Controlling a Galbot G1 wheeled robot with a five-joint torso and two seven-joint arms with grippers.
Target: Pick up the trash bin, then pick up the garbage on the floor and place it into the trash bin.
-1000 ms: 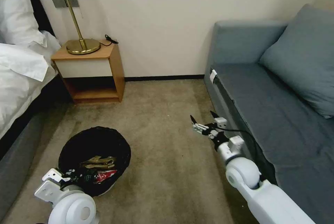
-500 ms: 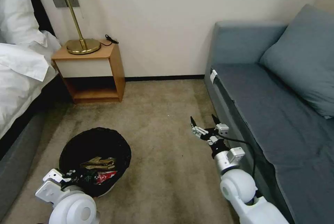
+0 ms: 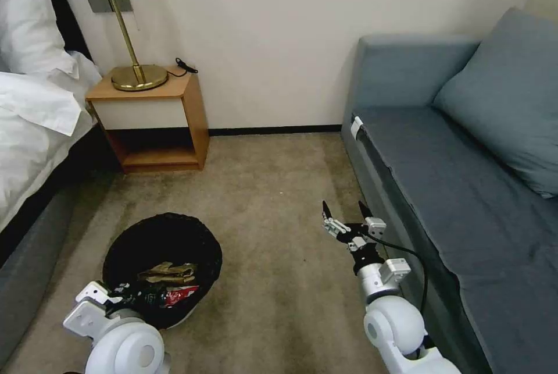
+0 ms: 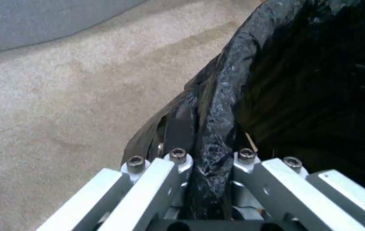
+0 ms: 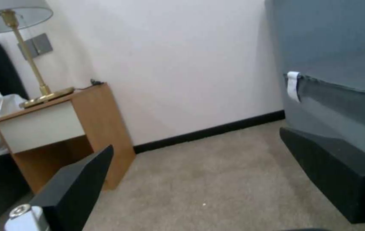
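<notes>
1. Trash bin (image 3: 165, 233), lined with a wrinkly black bag, sits on the carpet (image 3: 273, 281) at the near left of the scene, in front of the wooden nightstand (image 3: 152, 118) and just right of the bed (image 3: 35, 124).
2. Inside the bin lie pieces of garbage: a yellow-brown snack wrapper (image 3: 168, 273) and, nearer the robot, a red-and-white packet (image 3: 181, 294).
3. Left gripper (image 4: 206, 154) is at the bin's near rim, its fingers clamped on a bunched fold of the bag-covered rim (image 4: 216, 122). In the left wrist view one finger lies outside the rim and the other inside, with black plastic squeezed between them.
4. Right gripper (image 3: 347, 214) hangs above bare carpet to the right of the bin, well apart from it and close beside the front edge of the grey-blue sofa (image 3: 465, 188). Its two dark fingers (image 3: 326, 210) are spread wide and grasp nothing.
5. Right wrist view looks between those spread fingers toward the far wall (image 5: 182, 64), the black baseboard (image 5: 208, 131), the nightstand and the brass lamp (image 5: 24, 57) standing on it.
</notes>
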